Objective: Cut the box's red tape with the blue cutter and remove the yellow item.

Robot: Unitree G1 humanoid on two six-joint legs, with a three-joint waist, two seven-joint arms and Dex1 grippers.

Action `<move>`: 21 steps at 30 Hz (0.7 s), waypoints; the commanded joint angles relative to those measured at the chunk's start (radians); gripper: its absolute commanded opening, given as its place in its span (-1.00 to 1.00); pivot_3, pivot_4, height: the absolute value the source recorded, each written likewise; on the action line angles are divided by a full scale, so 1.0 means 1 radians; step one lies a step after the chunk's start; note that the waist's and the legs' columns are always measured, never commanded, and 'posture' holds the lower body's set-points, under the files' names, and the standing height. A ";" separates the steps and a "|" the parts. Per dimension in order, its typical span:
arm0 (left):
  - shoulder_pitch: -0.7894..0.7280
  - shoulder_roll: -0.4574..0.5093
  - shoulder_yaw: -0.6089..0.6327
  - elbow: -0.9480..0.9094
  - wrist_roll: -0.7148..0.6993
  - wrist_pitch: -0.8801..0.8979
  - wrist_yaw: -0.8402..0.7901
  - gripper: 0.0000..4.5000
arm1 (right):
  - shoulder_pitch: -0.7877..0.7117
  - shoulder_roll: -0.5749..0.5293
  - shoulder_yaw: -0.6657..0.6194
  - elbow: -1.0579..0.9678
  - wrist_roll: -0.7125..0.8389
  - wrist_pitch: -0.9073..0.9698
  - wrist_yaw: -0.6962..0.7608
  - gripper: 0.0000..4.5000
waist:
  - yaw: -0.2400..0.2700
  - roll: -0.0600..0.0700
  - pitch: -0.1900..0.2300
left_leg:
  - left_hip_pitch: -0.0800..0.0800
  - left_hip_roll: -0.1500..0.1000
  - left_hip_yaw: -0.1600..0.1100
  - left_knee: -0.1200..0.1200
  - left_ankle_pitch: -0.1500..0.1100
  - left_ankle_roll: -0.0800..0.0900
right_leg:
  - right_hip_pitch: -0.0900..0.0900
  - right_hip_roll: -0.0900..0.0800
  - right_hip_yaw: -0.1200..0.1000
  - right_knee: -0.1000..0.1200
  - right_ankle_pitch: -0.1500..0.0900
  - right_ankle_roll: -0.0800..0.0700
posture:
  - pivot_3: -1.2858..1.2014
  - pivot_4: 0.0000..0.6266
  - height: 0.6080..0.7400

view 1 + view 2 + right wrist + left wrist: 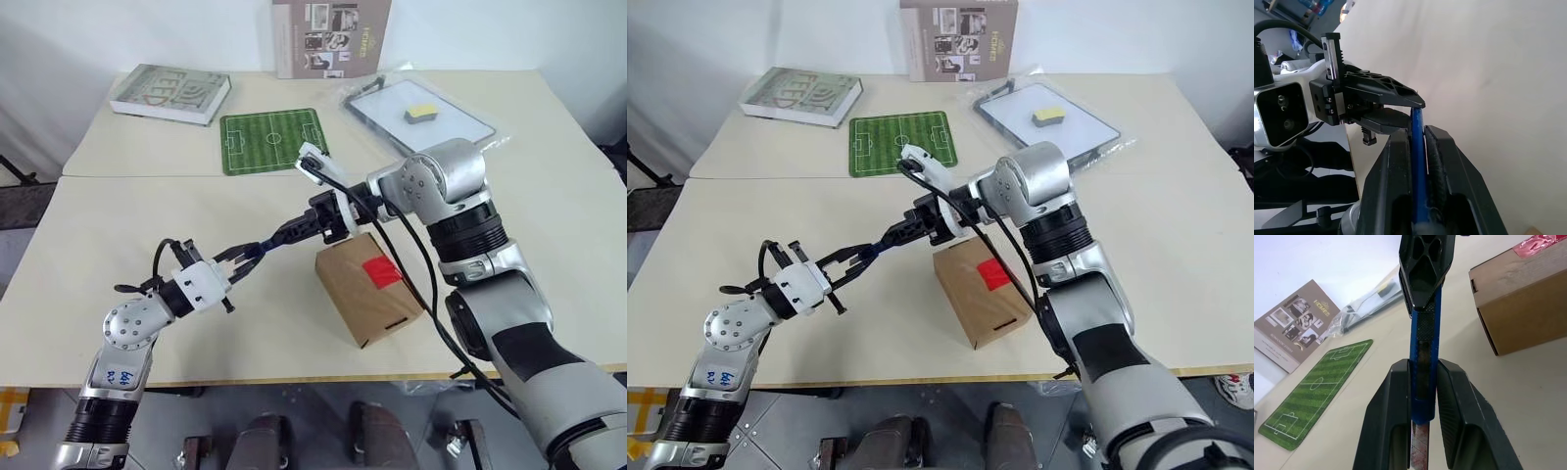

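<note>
I see both claws clenched on the blue cutter (1422, 357) at once, above the worktop (127, 245). My left claw (247, 259) grips one end of it, and my right claw (294, 232) has its fingers closed on the other end, so the cutter spans the short gap between them. The box (364, 289) rests on the worktop just below and beside my right claw, with the red tape (380, 270) on its upper face. I cannot see inside the box.
</note>
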 commanded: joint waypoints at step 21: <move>-0.069 0.011 0.094 -0.025 -0.069 0.343 0.073 -0.11 | 0.041 -0.094 -0.078 -0.152 0.054 -0.078 -0.075 -0.94 | 0.000 0.000 0.000 | 0.000 0.000 0.000 0.000 0.000 0.000 | 0.000 0.000 0.000 0.000 0.000 0.000 | 0.03 -0.52 1.00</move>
